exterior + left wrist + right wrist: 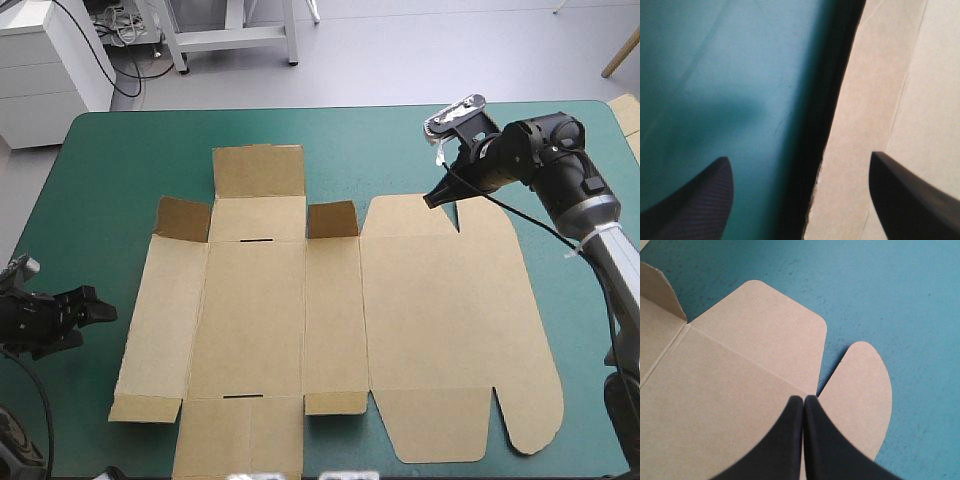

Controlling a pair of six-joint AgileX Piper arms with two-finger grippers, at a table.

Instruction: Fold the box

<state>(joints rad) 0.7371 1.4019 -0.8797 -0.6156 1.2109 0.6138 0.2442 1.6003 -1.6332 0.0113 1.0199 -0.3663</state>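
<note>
Nearest us, at about 8 o'clock on the teal-green table (100,180), our left gripper (98,312) sits low, close beside the box (260,320) but apart from it. In its wrist view the black fingers (695,205) stand wide apart and grip nothing. Bare cover lies between them, and the box's side edge runs just ahead, throwing a dark shadow on the cover.

The box fills the middle of the table, a cut brown sheet lying open and almost wholly flat. Its narrower panels lie toward 9 o'clock and the broad lid panel (440,310) toward 3 o'clock. On the far side, two small corner flaps (182,218) tilt up from the sheet.

Farthest, at about 1 o'clock, our right gripper (438,199) points down at the lid panel's far edge. Its fingers are pressed together into one point with no board between them. The tip stands at the notch between the two rounded flaps (860,385). It is well above the board, not touching it.
</note>
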